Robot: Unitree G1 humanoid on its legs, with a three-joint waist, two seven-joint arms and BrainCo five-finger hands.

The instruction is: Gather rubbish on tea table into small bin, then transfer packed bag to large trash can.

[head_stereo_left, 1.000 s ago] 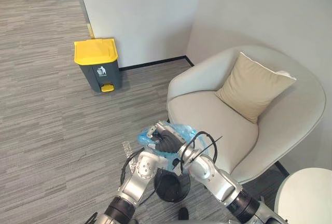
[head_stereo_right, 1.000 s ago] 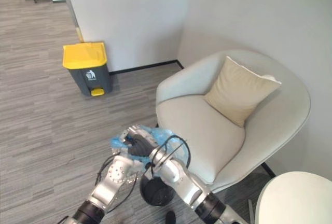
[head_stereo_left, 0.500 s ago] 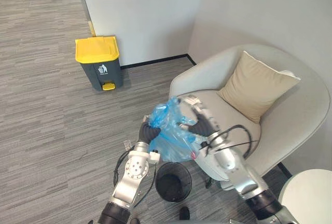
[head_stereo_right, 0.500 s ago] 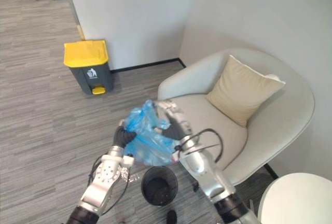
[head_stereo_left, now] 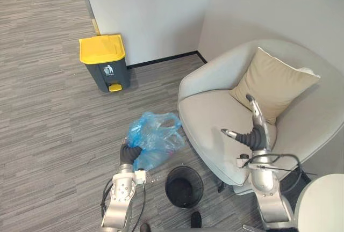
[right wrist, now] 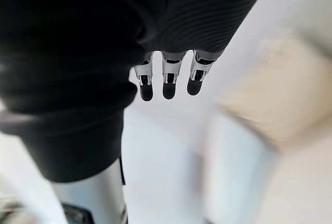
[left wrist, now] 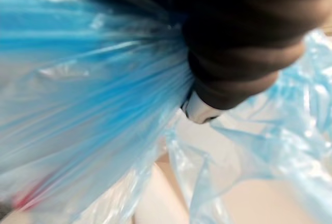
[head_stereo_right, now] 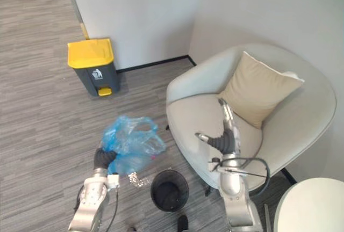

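Blue plastic bulges around the packed bag (head_stereo_left: 153, 138), which sits at the end of the robot's left hand (head_stereo_left: 129, 154) over the grey carpeted floor (head_stereo_left: 54, 124), at 10 o'clock from the small black bin (head_stereo_left: 184, 173) and just beside it. The left hand is clenched on the crumpled film, holding the bag, and the left wrist view shows blue folds pressed all round its dark cover. The large trash can (head_stereo_left: 105, 63), grey with a yellow lid, stands shut by the wall at 11 o'clock from the bag, well apart from it. At 3 o'clock from the bag, the right hand (head_stereo_left: 253, 134) hovers above the seat of a pale armchair (head_stereo_left: 215, 114), fingers (right wrist: 163, 79) straight, thumb spread, holding nothing. A beige cushion (head_stereo_left: 271, 81) leans in the chair at 1 o'clock from that hand. A white round counter (head_stereo_left: 322, 200) shows at 5 o'clock.
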